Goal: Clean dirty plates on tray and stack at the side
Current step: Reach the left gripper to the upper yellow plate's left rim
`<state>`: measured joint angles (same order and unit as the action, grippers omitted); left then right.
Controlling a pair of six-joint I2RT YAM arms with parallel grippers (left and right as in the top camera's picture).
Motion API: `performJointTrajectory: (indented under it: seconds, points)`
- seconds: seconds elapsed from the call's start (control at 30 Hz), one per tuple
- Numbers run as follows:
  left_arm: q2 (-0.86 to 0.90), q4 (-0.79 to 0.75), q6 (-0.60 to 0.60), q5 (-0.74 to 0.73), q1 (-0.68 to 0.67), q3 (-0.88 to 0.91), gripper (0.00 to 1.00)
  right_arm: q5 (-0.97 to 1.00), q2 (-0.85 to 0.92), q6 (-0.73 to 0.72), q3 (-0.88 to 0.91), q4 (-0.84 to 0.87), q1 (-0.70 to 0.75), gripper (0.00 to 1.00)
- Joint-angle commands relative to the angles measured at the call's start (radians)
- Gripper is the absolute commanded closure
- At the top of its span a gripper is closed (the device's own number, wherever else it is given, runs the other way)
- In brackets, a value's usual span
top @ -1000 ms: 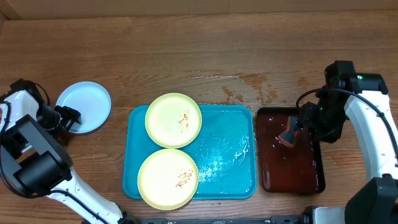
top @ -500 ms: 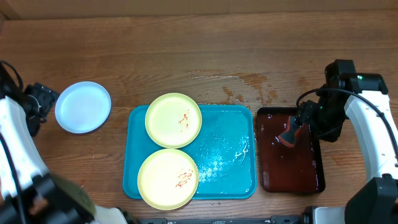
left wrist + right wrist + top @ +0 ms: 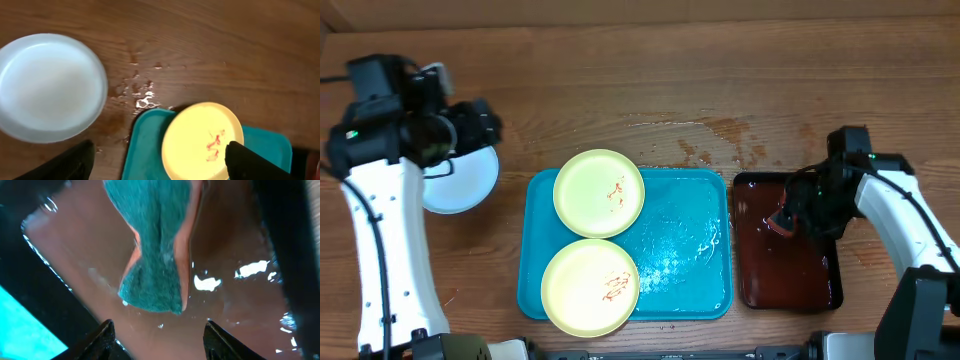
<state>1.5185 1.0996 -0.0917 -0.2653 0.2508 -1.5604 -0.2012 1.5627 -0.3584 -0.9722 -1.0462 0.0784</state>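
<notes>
Overhead: left tool (image 3: 480, 122) hangs over the far rim of the round light mint-blue plastic plate (image 3: 460, 188), which sits on the wooden bench (image 3: 620, 80) left of the large turquoise rectangular plastic tray (image 3: 685, 270). 2 round pale yellow-green plastic plates, far (image 3: 599, 192) and near (image 3: 590, 287), lie on its left half, both sauce-smeared.

Left wrist: left tool (image 3: 160, 167) wide open, empty.

Right wrist: right tool (image 3: 160, 340) part open over the wet dark red-brown tray (image 3: 75, 255). The pinched teal sponge (image 3: 155, 245) is just ahead, pads (image 3: 102, 337) clear of it.

No words or numbers can be read in any view. The yellow plates (image 3: 599, 192), the blue tray (image 3: 685, 250) and the dark red tray (image 3: 790, 275) show no writing.
</notes>
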Motion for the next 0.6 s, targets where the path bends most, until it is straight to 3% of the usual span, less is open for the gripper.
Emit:
performJointTrajectory:
  seconds: [0.0, 0.13, 0.27, 0.4, 0.57]
  points:
    - [0.038, 0.006, 0.114, -0.014, -0.064, -0.005, 0.16, -0.036, -0.006, -0.012, -0.003, 0.018, -0.002, 0.41]
    - [0.122, 0.038, 0.111, 0.012, -0.116, -0.005, 0.25, -0.036, -0.006, -0.012, -0.003, 0.027, -0.002, 0.38]
    - [0.230, 0.063, 0.114, 0.010, -0.140, 0.005, 0.44, -0.036, -0.006, -0.008, -0.003, 0.032, -0.002, 0.37]
    - [0.328, 0.063, 0.121, 0.002, -0.167, 0.021, 0.45, -0.037, -0.006, -0.008, -0.003, 0.031, -0.002, 0.36]
    - [0.406, 0.068, 0.247, -0.077, -0.220, 0.022, 0.47, -0.037, -0.006, -0.008, -0.003, 0.032, -0.002, 0.35]
